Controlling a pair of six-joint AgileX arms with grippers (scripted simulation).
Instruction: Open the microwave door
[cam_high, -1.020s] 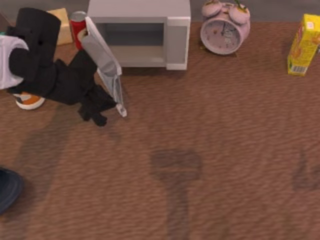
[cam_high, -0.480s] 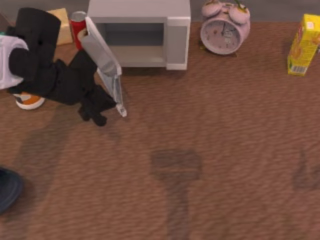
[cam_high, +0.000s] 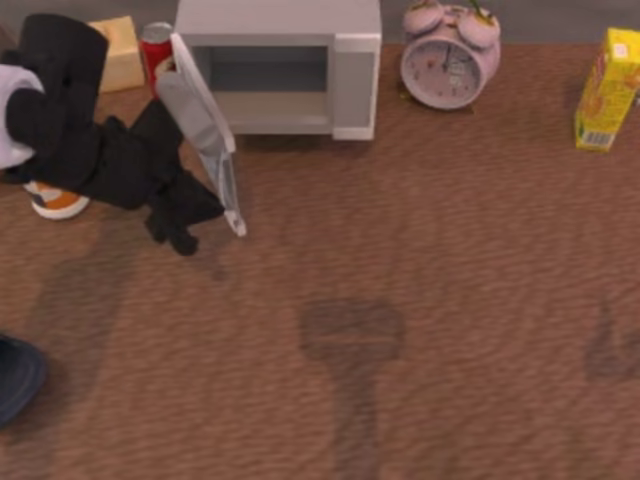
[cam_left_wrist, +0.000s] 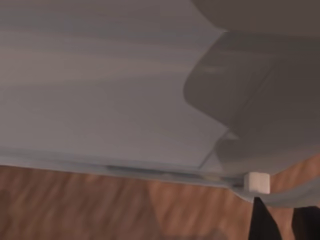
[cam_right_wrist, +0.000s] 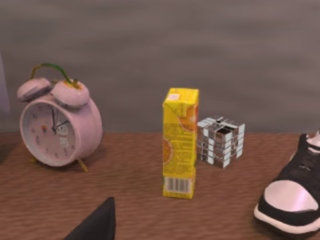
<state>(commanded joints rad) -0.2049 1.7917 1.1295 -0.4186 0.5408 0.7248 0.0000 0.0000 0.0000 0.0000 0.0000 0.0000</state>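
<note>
The door (cam_high: 205, 130) stands wide open, swung out from the left front corner of the microwave (cam_high: 278, 62) toward the near right. Its free edge ends just over the tabletop (cam_high: 420, 300), and its window side faces to the left, toward my arm. The dark cavity behind it is uncovered. The grey control strip is on the right part of the front. The microwave stands at the far edge of the tabletop, left of the middle.

My left pincer (cam_high: 178, 222) is just beside the free end of the door, on its left side. From above I see only its black shape, so I cannot tell if the fingers are apart or together, or if they touch the door. In my left wrist view the grey panel of the door (cam_left_wrist: 100, 85) fills almost all the picture, with a small white block (cam_left_wrist: 257, 182) at its lower edge and a dark fingertip (cam_left_wrist: 261, 220) under it.

Behind my left arm there is a red can (cam_high: 155, 45) and a yellow block (cam_high: 120, 50) next to the microwave. A pink alarm clock (cam_high: 450, 55) stands just right of the microwave, and a yellow juice carton (cam_high: 607, 90) is at the far right.

My right arm is not seen from above. Its wrist view shows the clock (cam_right_wrist: 57, 125), the carton (cam_right_wrist: 179, 142), a mirrored cube (cam_right_wrist: 220, 140) and a shoe (cam_right_wrist: 292, 192).
</note>
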